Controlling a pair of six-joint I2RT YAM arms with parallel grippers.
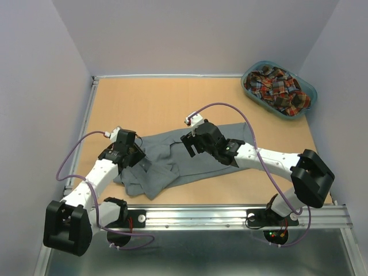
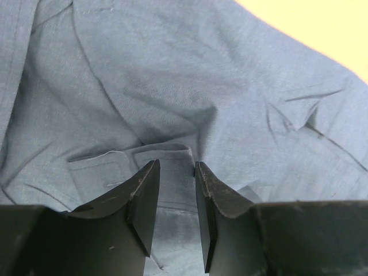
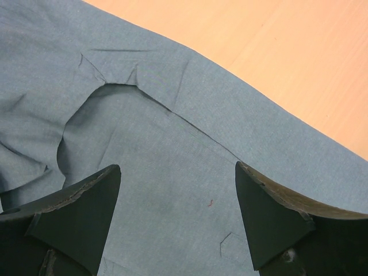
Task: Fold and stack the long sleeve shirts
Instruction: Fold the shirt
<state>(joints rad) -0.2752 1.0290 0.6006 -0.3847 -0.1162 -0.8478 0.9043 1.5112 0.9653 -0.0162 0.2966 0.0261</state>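
The grey shirt (image 1: 172,164) lies spread and rumpled on the table's front middle. My left gripper (image 1: 131,154) is low over its left part. In the left wrist view the jaws (image 2: 176,167) stand a narrow gap apart with a buttoned cuff (image 2: 115,167) of the grey shirt between and under the tips. My right gripper (image 1: 192,144) hovers over the shirt's upper middle, wide open and empty (image 3: 178,190), with flat grey cloth (image 3: 172,149) below it. The plaid shirt (image 1: 279,86) lies bunched in the basket at the far right.
The teal oval basket (image 1: 307,86) stands in the far right corner. Bare wooden table (image 1: 161,103) lies behind the shirt. White walls close in the left, back and right. A metal rail (image 1: 230,215) runs along the near edge.
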